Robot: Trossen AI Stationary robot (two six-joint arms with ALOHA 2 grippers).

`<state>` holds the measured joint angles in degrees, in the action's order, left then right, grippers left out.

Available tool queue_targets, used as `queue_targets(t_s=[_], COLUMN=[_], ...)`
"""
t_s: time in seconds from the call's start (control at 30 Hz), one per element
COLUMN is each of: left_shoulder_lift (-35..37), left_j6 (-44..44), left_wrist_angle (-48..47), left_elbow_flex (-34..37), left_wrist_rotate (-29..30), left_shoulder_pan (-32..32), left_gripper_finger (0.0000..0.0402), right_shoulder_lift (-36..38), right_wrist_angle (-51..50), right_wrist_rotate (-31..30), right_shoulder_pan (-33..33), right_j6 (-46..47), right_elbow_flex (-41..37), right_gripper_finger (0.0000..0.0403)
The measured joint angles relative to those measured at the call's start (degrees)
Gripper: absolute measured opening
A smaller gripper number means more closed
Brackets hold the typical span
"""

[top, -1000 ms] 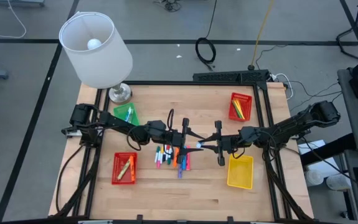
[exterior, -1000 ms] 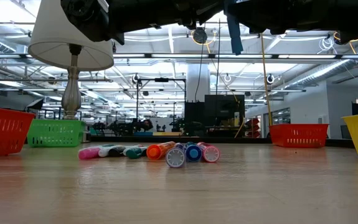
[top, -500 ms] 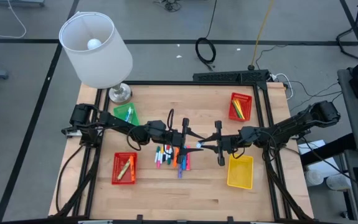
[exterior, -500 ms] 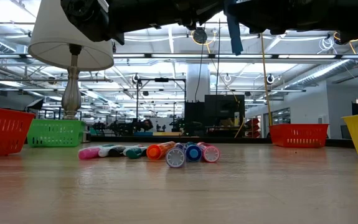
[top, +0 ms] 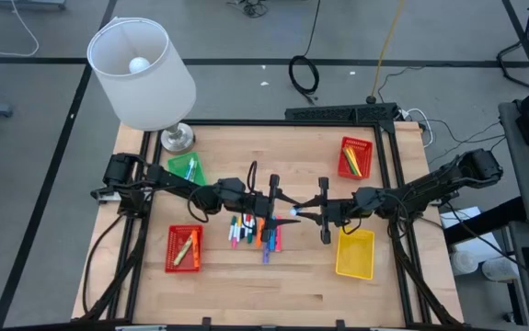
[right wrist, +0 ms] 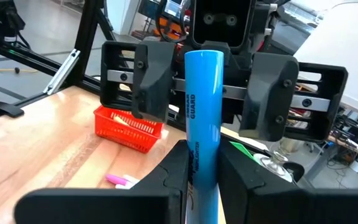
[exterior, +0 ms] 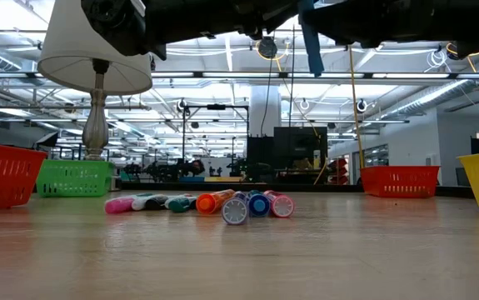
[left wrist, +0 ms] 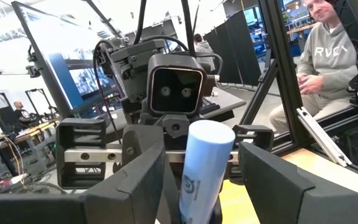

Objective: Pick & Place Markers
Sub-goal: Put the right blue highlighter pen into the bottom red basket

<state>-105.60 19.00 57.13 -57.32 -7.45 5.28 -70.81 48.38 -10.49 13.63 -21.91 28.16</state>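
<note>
A light blue marker (top: 293,213) hangs in the air over the middle of the table, with my right gripper (top: 308,215) shut on it. My left gripper (top: 282,207) faces it from the table's left. It is open, and its two fingers (right wrist: 147,81) stand on either side of the marker's free end (left wrist: 207,140) with a gap on each side. The other markers (top: 255,230) lie in a loose heap on the wood below, and show in the low view as a row of pens (exterior: 214,202). My right gripper pinches the blue marker's barrel (right wrist: 201,163) between its two fingers (right wrist: 174,171), partway along its length. The fingers come level from the table's right and grip across the marker. The marker is lifted clear and stands upright at the fingertips, in the left gripper's gap.
A green basket (top: 186,170) and a red basket (top: 183,248) stand at the left. Another red basket (top: 356,156) and a yellow basket (top: 354,253) stand at the right. A white lamp (top: 144,74) stands at the far left corner. A person (left wrist: 328,62) sits beyond the table.
</note>
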Motion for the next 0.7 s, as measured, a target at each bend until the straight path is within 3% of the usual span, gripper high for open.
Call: queue_targets(t_s=[0.33,0.43,0.57,0.7], left_shoulder_lift=[0.0,0.0,0.0,0.0], left_j6=[-0.6,1.1,2.7,4.5], left_wrist_angle=[-0.1,-0.1,-0.2,-1.6], left_elbow_flex=[0.0,0.0,0.0,0.0], left_wrist_rotate=[0.5,0.6,0.4,-0.7], left_shoulder_pan=[0.0,0.0,0.0,-0.2], left_gripper_finger=[0.0203,0.0166,0.0071,0.0062], right_shoulder_lift=[0.0,0.0,0.0,0.0], right_wrist_angle=[0.1,0.1,0.1,-1.0], right_wrist_rotate=[0.0,0.0,0.0,-0.2], right_shoulder_pan=[0.0,0.0,0.0,0.0], right_j6=[0.0,0.0,0.7,3.3], right_elbow_flex=[0.0,0.0,0.0,0.0], right_gripper_finger=[0.0045,0.0045,0.0045,0.0059])
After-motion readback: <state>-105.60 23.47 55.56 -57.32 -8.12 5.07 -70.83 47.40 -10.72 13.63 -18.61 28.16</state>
